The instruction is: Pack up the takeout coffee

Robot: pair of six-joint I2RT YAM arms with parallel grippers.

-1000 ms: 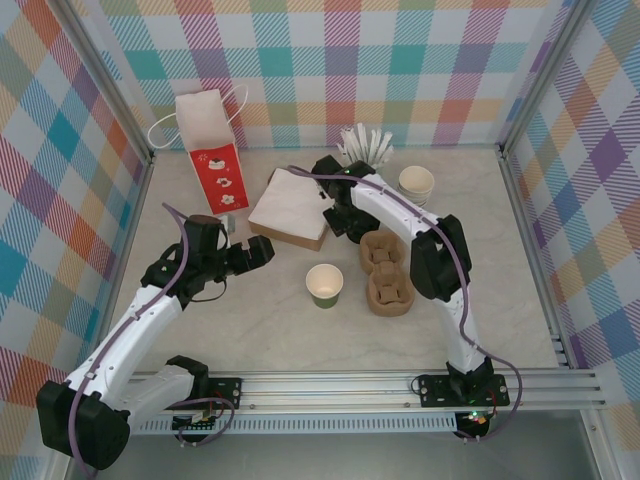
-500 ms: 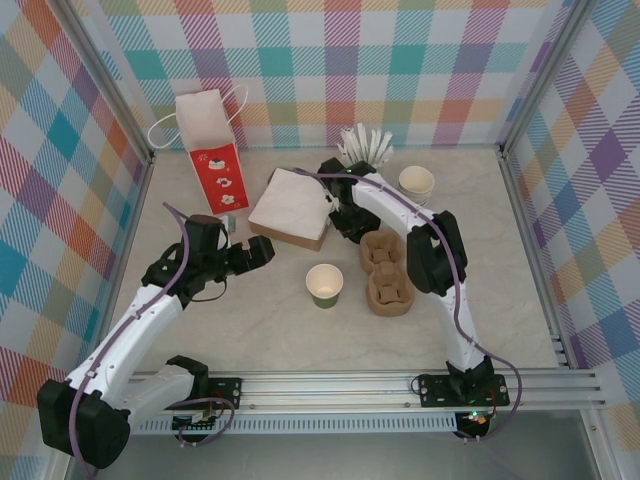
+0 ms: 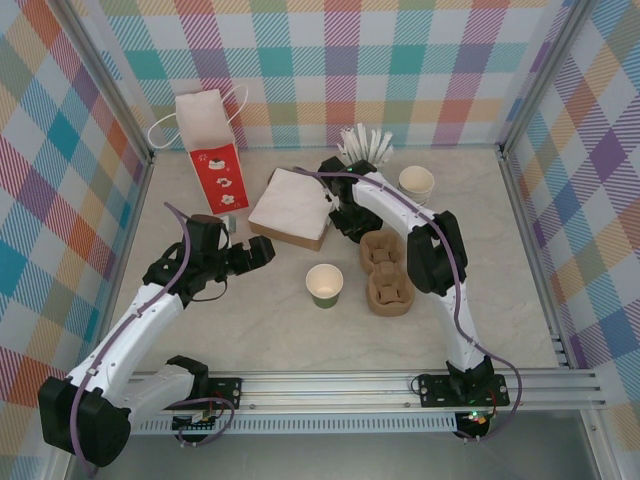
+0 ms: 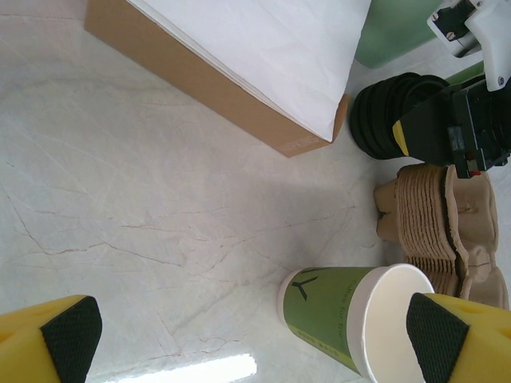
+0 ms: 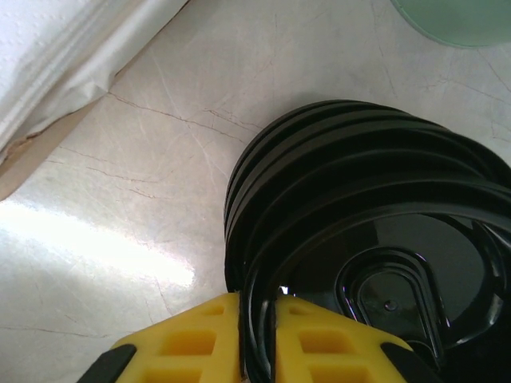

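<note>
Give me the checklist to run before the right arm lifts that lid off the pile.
1. Right gripper pinched on the rim of the top lid: ok.
2. Just one lid between the fingers, none of the lid stack underneath caught with it: cannot tell.
3. Cup upright on the table, mouth open to take a lid: ok.
4. Cup braced by the left gripper: not ok; it is open and not gripping the cup.
5. Napkin box apart from the right gripper's fingers: ok.
</note>
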